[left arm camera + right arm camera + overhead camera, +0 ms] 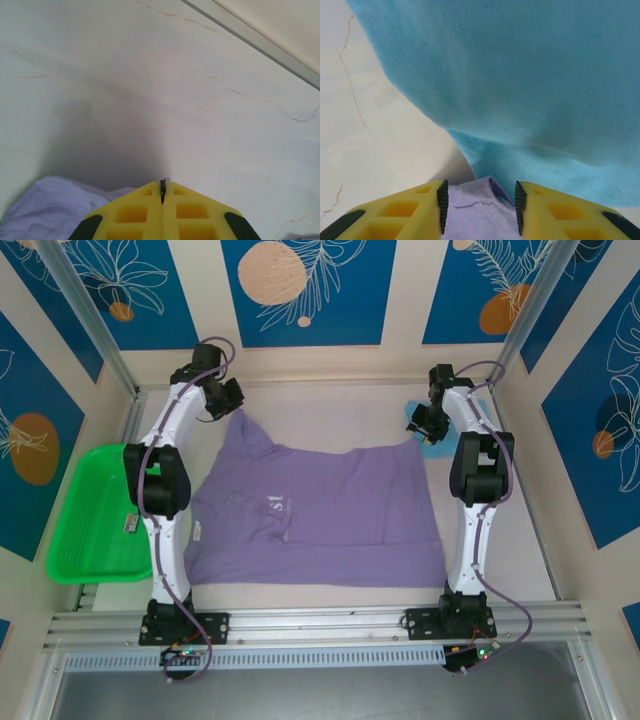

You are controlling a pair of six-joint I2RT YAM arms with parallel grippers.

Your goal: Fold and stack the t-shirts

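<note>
Progress: early.
- Purple tee (320,510) lies spread across the middle of the table (340,400), mostly flat and not yet folded. Its far-left corner is pulled up into a peak.
- Blue tee (433,451) sits at the far right as a small folded piece, so that one looks done.
- Left to do, by my reading: fold the purple tee, then stack it with the blue one.
- Green tray (90,510) sits off to the left, apart from both tees.

Arm pose:
- Both arms reach out to the far edge, one at each far corner of the purple tee.
- Left gripper (232,400): your wrist view shows the jaws pressed together, with purple cloth running under them. Given the lifted peak, I take it as pinching that corner.
- Right gripper (480,192) hangs just over the blue tee. Its jaws are still open and closing, with a bunch of purple hem below and between the pads, not yet gripped.
</note>
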